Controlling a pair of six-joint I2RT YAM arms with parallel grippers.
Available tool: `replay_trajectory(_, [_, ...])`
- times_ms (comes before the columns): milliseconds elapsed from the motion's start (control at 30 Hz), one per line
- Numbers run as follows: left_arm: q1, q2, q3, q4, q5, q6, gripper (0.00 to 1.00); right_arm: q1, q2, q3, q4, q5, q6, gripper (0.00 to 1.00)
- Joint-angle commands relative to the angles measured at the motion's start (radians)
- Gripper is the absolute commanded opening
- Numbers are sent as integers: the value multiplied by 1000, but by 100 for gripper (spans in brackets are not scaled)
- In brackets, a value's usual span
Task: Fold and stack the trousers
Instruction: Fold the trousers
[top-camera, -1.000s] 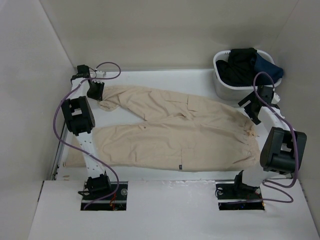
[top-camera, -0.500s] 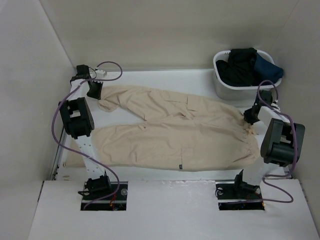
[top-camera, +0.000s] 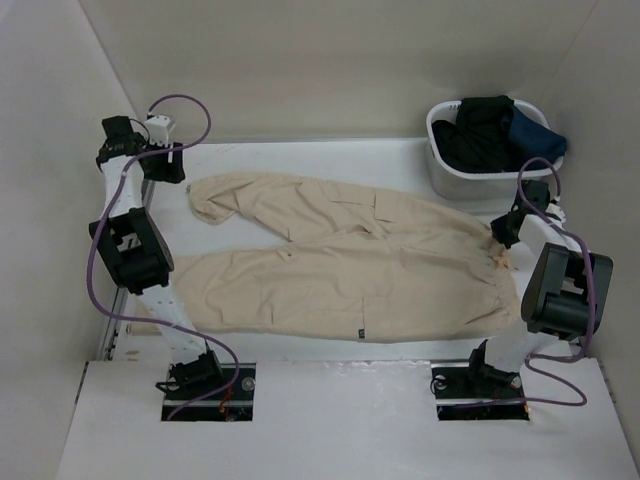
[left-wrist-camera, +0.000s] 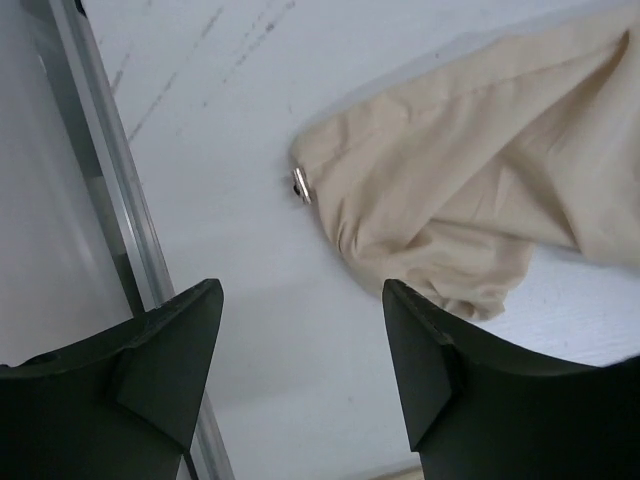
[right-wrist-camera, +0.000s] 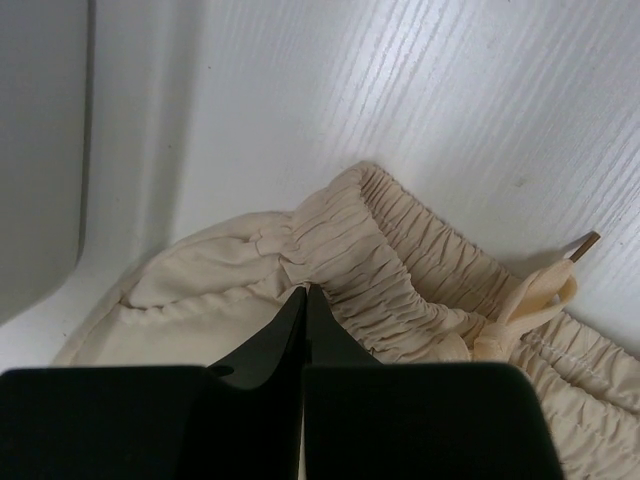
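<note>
The beige trousers (top-camera: 350, 260) lie spread flat on the table, legs to the left and gathered waistband to the right. My left gripper (top-camera: 165, 165) hangs open above the far left corner, clear of the far leg's hem (left-wrist-camera: 450, 210). Nothing is between its fingers (left-wrist-camera: 170, 360). My right gripper (top-camera: 497, 235) is down at the far end of the waistband. In the right wrist view its jaws are shut, with their tips (right-wrist-camera: 305, 292) pinching a pucker of the waistband (right-wrist-camera: 400, 270).
A white basket (top-camera: 440, 175) of dark garments (top-camera: 490, 130) stands at the back right, just beyond my right gripper. A metal rail (left-wrist-camera: 120, 190) runs along the table's left edge. A drawstring end (right-wrist-camera: 540, 295) lies beside the waistband.
My left gripper has opened, let go of the leg hem and pulled up and to the left. My right gripper has dropped onto the waistband and shut on it.
</note>
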Motion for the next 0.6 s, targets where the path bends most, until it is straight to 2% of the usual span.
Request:
replay_trajectory(0, [-46,95,124,5,71,-68,65,19,-34,39,44,17,-82,0])
replay_trajectory(133, [-61,261,310,-75,2,-122,66,42,-60,56,37,52,-136,0])
replay_trajectory(233, [-55,347,404,-174,13,-156,65,54,-83,59,34,72,-179,0])
replay_trajectory(333, [-49,363,378,-198,34,-153,66,54,-100,52,31,85,-191,0])
replay_trajectory(467, [-53,401,355,-208,-6,-154,63,54,-102,53,31,82,-188,0])
replay_trajectory(533, [-55,413,349,-211,-1,-156,58,54,-105,53,37,77,-178,0])
replay_trajectory(567, [-55,416,344,-213,-1,-147,51,54,-109,53,42,74,-172,0])
